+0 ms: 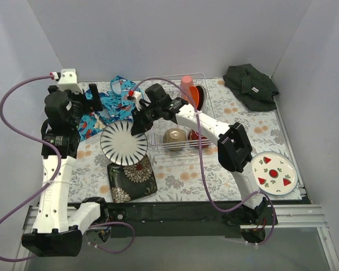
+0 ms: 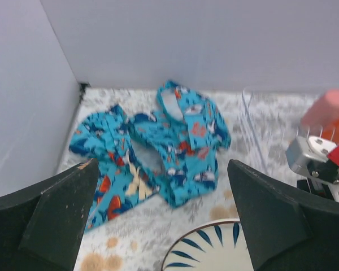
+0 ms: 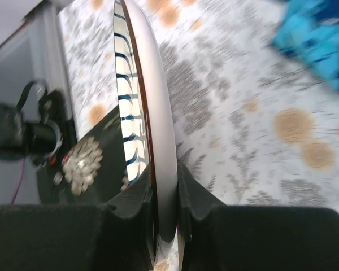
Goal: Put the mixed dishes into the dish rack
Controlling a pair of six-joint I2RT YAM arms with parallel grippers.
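Observation:
My right gripper (image 1: 139, 125) is shut on the rim of the black-striped white plate (image 1: 123, 144) and holds it tilted above the table, left of the dish rack (image 1: 178, 149); the plate stands edge-on between the fingers in the right wrist view (image 3: 150, 118). The rack holds the pink cup (image 1: 186, 86), the orange plate (image 1: 195, 96), the cream bowl (image 1: 174, 136) and the dark red bowl (image 1: 198, 137). The dark square plate (image 1: 131, 178) lies below the held plate. The watermelon-print plate (image 1: 274, 172) lies at the right. My left gripper (image 2: 164, 226) is open and empty above the blue cloth (image 2: 158, 144).
The blue patterned cloth (image 1: 104, 107) lies at the back left. A dark green-black cloth (image 1: 250, 84) lies at the back right corner. White walls close in the table on three sides. The right arm (image 1: 214, 130) stretches across the rack.

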